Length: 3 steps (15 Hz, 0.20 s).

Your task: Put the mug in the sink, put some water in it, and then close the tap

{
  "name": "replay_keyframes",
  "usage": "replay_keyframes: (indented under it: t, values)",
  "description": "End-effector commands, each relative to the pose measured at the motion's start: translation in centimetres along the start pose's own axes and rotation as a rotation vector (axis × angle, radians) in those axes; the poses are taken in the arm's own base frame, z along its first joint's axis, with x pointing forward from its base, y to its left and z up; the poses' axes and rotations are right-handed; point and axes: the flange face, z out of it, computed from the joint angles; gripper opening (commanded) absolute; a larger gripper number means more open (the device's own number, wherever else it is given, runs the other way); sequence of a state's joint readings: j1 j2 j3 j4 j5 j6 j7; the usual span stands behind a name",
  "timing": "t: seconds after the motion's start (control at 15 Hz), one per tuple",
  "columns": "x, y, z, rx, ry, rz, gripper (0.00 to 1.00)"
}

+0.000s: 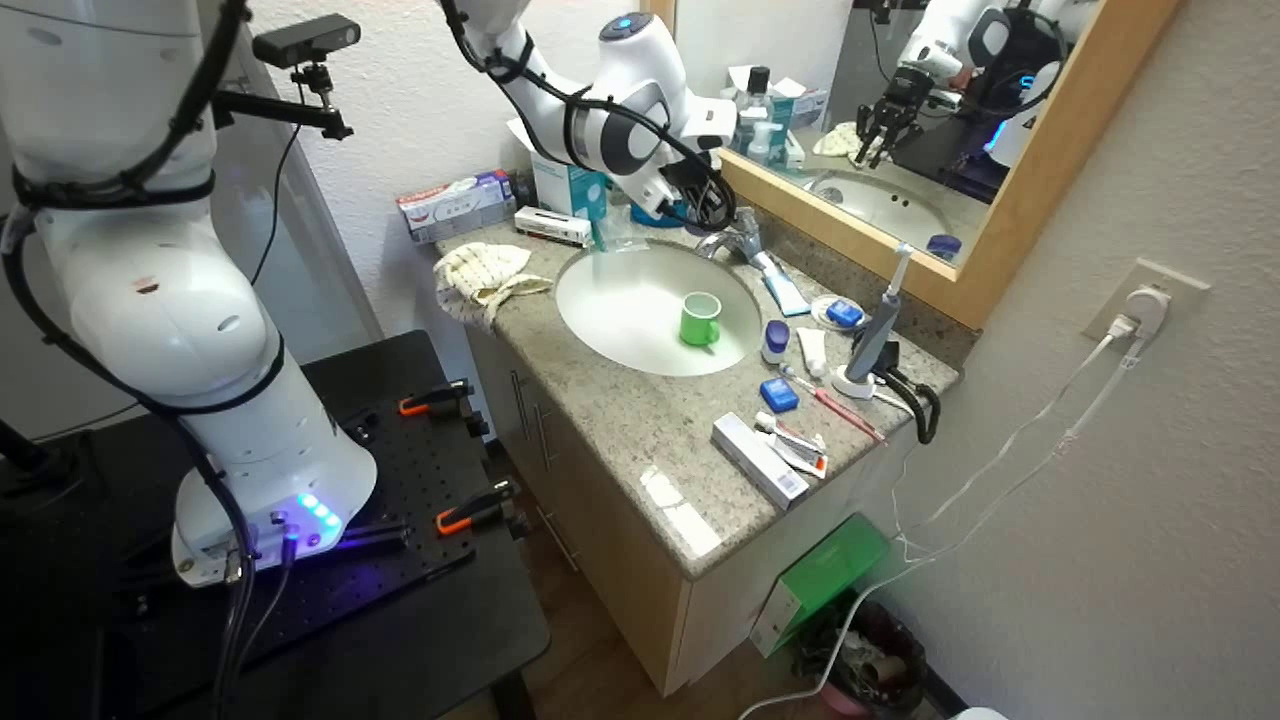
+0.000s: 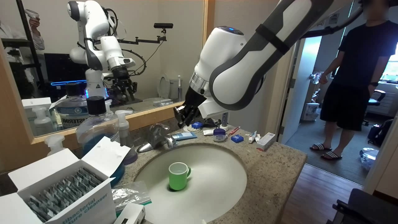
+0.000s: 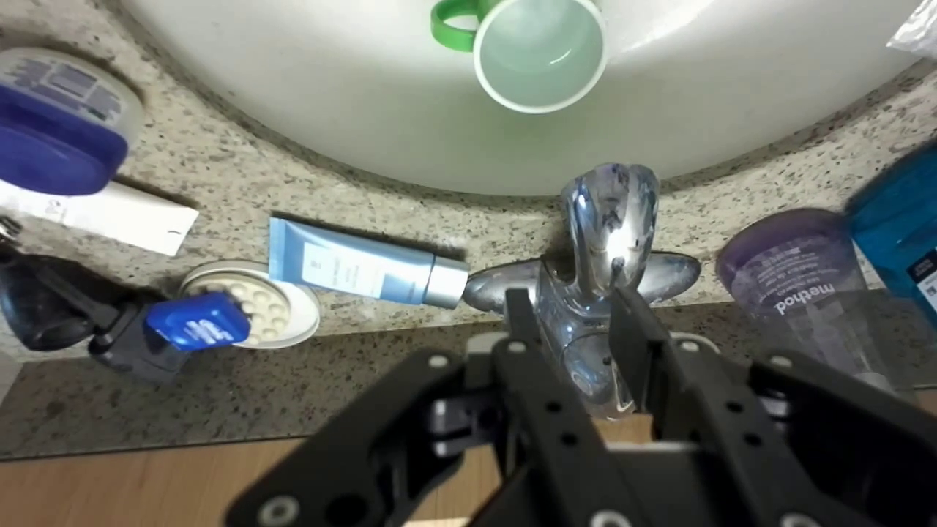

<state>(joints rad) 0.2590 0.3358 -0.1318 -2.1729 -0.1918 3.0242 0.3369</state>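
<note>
Inside the smooth sink (image 2: 208, 183) stands a round-rimmed mug (image 2: 178, 179).

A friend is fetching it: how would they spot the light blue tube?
Find the round white sink, then the chrome tap by its rim. Beside the tap, the light blue tube lies on the speckled counter. Unlike the white tube nearby, it is blue with a silvery cap.
</note>
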Motion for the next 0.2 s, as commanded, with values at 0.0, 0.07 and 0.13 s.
replay_keyframes:
  t: [0.0,0.07,0.13]
  values:
    - [0.00,0.00,0.00,0.000,0.000,0.000,0.34]
    - [0.00,0.00,0.00,0.000,0.000,0.000,0.34]
    - [0.00,0.00,0.00,0.000,0.000,0.000,0.34]
